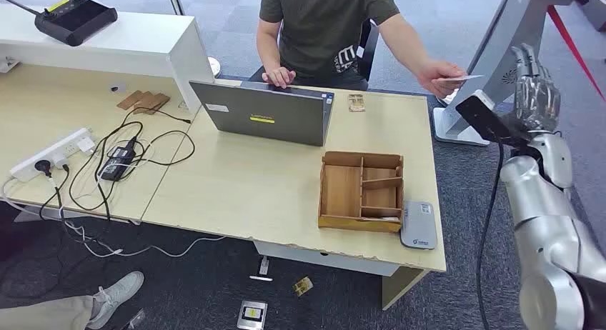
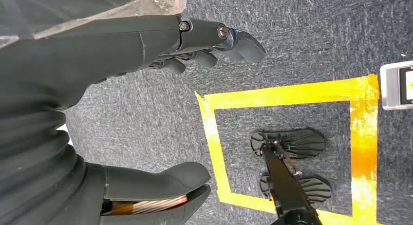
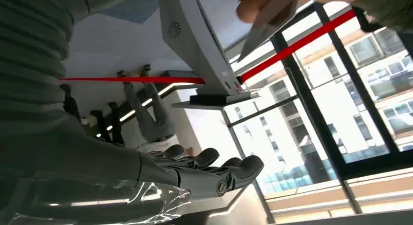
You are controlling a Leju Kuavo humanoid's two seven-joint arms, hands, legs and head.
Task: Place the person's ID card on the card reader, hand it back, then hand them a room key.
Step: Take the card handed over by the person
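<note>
Beyond the counter [image 1: 286, 194] edge, right of the laptop [image 1: 268, 112], a person's hand [image 1: 437, 76] holds out the ID card [image 1: 461, 78]. Risk: a dropped card, if the fingers close off-centre on its thin edge. The right robot hand [image 1: 534, 94] is raised, fingers apart, empty. The left robot hand [image 2: 146, 113] hangs over the floor, empty.

Even, soft indoor light on the counter [image 1: 236, 180]; windows [image 3: 341, 103] blown out with glare; near fingers [image 3: 234, 174] slightly blurred.
</note>
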